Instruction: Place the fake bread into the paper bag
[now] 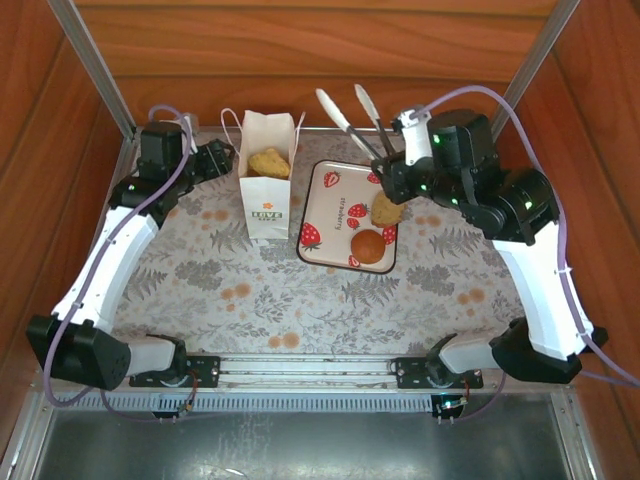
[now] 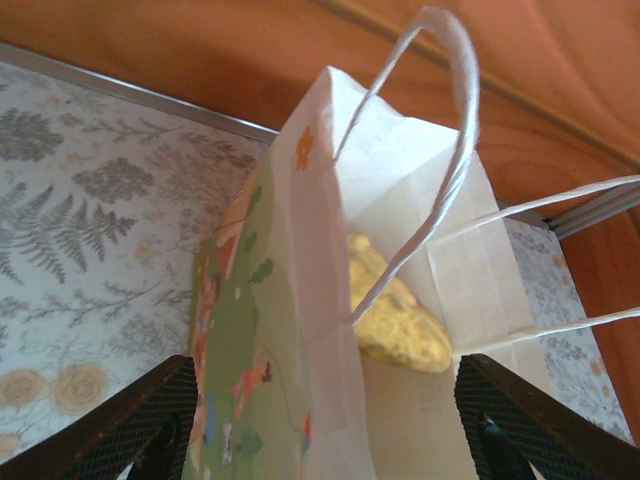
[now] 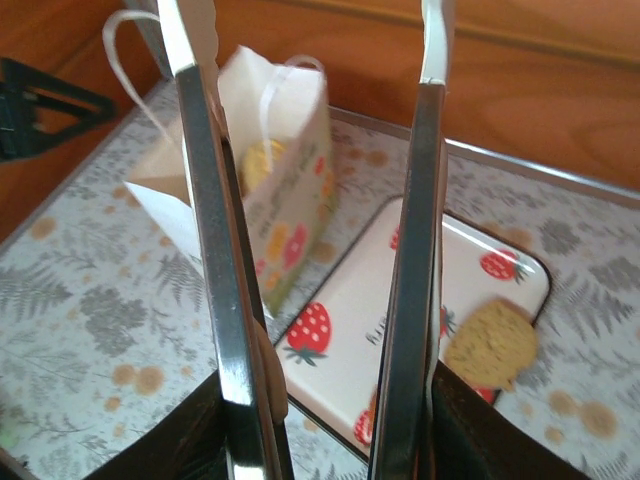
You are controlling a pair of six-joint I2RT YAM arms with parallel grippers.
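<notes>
Handle (image 2: 466,140) across open paper bag (image 2: 300,300) mouth

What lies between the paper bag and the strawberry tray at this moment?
Nothing: a narrow bare strip of fern-print table cover separates the paper bag from the tray in the top view. The right wrist view shows the same gap.

— Where's the paper bag (image 1: 267,190)?
— It stands upright at the back left. It's white, with its mouth open, loop handles up and a flower print on its face.
— And the bread?
— One golden piece (image 1: 269,162) sits inside the bag. Two lie on the tray (image 1: 335,200) beside it: a tan one (image 1: 386,210) and a darker round bun (image 1: 368,247).
</notes>
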